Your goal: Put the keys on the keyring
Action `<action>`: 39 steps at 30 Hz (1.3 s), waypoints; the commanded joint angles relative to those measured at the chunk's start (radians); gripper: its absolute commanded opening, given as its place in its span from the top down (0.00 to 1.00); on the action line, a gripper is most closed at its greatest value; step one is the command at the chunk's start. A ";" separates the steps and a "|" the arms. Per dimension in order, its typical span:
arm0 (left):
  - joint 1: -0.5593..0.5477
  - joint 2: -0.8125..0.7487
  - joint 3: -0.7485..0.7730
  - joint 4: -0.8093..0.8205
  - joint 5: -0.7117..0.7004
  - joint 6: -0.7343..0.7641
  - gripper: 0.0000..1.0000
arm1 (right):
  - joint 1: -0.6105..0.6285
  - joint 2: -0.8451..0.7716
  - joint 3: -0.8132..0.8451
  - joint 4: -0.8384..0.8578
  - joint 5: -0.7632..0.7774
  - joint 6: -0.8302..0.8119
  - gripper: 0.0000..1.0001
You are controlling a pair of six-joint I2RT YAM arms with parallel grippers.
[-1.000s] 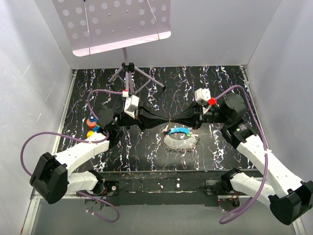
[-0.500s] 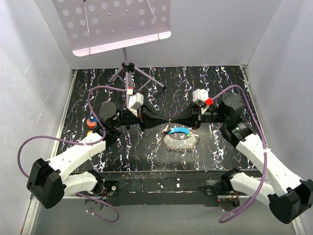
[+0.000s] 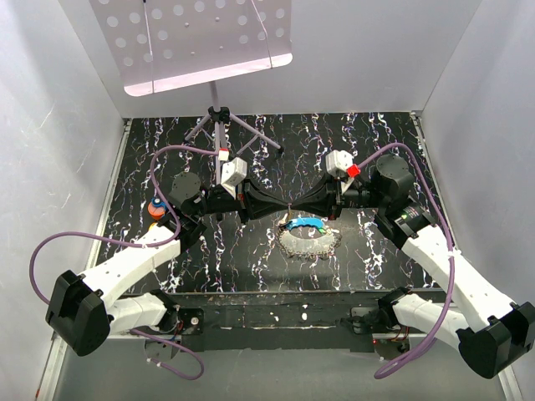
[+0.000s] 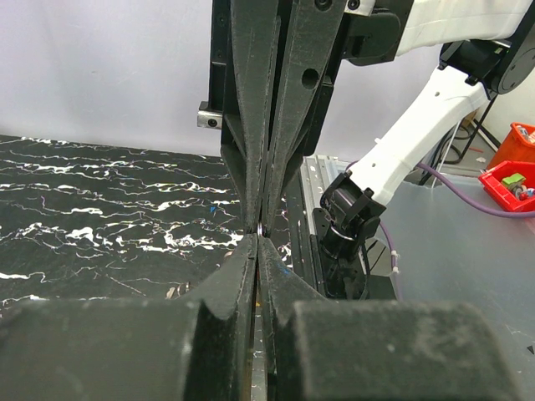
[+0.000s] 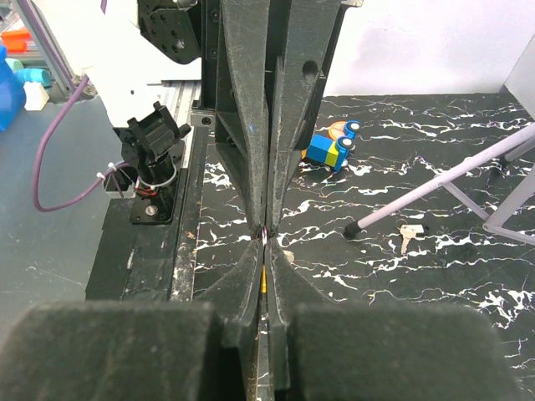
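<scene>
Metal blades and plastic heads should make the keys light, stiff and slippery; a hold is best taken flat across the blade, so that the hole in the head is left free.

In the top view the left gripper (image 3: 282,205) and right gripper (image 3: 299,205) are met tip to tip above the surface (image 3: 376,150); both are seen pressed together. A blue strip, taken for the handle of a tool, is seen only there, lying on a grey loop (image 3: 308,245) just beneath the tips.

Both wrist views show a tiny metal ring (image 4: 262,227) at the touching tips. Only the right wrist view shows a yellow sliver (image 5: 262,284) in the right gripper's slit, probably the yellow-orange key; whether it is pinched cannot be told. A plain silver key (image 5: 407,232) is also shown lying apart.
</scene>
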 commanded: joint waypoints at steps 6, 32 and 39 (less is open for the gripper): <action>-0.004 -0.027 0.037 0.050 -0.026 -0.009 1.00 | 0.012 0.012 0.044 -0.022 -0.021 -0.007 0.91; 0.056 -0.141 0.022 -0.059 -0.199 -0.007 0.42 | -0.060 -0.053 0.033 -0.157 0.018 -0.046 0.99; 0.077 -0.107 0.071 -0.301 -0.223 -0.004 0.02 | -0.246 -0.134 -0.001 -0.241 0.023 -0.038 0.99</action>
